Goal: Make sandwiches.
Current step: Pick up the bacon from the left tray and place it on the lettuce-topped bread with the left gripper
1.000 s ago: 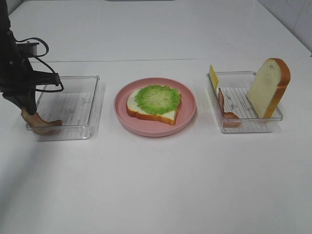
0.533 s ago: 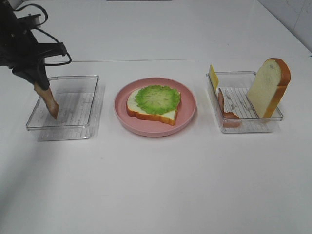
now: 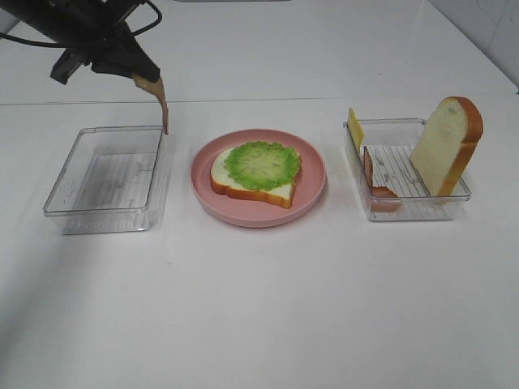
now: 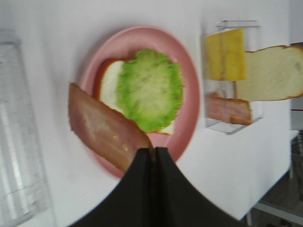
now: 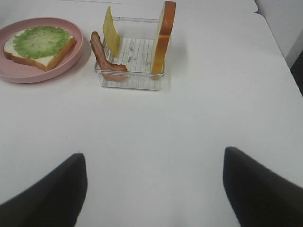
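My left gripper [image 3: 139, 75] is shut on a brown bacon strip [image 3: 160, 103] that dangles above the back right corner of the left clear tray [image 3: 107, 177]. In the left wrist view the bacon strip [image 4: 106, 127] hangs from the closed fingers [image 4: 154, 153] across the left part of the pink plate [image 4: 187, 85]. On the pink plate [image 3: 312, 174] lies a bread slice [image 3: 243, 188] topped with ruffled green lettuce [image 3: 262, 164]. The right tray [image 3: 409, 207] holds an upright bread slice [image 3: 444, 146], yellow cheese [image 3: 355, 127] and a second bacon strip [image 3: 375, 180]. My right gripper [image 5: 154, 187] stands open over bare table.
The left tray holds nothing. The right tray [image 5: 132, 78] sits well ahead of the right gripper, with the plate [image 5: 28, 73] to its side. A table seam runs behind the trays, and the table's right edge lies far right.
My left gripper has lifted the bacon strip out of the left tray and carried it up and to the right, toward the plate. The right gripper has not moved.
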`<state>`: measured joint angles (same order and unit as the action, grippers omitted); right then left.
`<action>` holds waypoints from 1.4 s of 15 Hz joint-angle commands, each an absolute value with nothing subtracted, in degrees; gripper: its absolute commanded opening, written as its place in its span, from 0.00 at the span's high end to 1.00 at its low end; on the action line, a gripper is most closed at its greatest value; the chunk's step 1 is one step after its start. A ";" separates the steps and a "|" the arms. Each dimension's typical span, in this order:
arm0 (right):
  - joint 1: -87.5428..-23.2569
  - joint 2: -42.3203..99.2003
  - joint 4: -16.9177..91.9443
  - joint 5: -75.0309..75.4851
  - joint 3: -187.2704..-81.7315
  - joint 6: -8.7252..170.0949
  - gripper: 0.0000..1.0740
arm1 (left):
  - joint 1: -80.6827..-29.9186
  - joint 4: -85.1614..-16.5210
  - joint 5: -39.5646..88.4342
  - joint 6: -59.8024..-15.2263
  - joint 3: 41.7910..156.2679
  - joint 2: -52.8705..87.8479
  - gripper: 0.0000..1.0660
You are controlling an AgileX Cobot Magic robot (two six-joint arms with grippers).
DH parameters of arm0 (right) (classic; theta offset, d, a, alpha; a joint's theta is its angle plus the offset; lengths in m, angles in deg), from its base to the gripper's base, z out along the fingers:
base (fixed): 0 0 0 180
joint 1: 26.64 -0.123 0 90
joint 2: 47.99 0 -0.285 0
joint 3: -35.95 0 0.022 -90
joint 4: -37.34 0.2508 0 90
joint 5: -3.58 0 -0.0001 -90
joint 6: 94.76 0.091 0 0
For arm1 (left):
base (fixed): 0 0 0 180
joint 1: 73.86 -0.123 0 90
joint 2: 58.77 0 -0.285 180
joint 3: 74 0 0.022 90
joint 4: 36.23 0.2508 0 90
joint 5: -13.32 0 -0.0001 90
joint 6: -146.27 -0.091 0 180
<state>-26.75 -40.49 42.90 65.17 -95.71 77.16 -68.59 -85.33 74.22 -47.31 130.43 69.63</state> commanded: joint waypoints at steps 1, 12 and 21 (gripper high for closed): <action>-26.29 -41.40 42.73 64.54 -95.77 76.42 0.30 | -67.96 -95.36 74.22 -52.30 130.60 71.23 1.00; -26.29 -41.40 42.73 64.54 -95.77 76.42 0.30 | -55.01 -110.94 70.27 -58.14 136.16 84.81 1.00; -26.29 -41.40 42.73 64.54 -95.77 76.42 0.30 | -56.33 -106.19 71.99 -57.63 141.37 89.62 1.00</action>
<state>-26.75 -40.49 42.90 65.17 -95.71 77.16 -56.05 -106.25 71.19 -57.68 141.03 89.57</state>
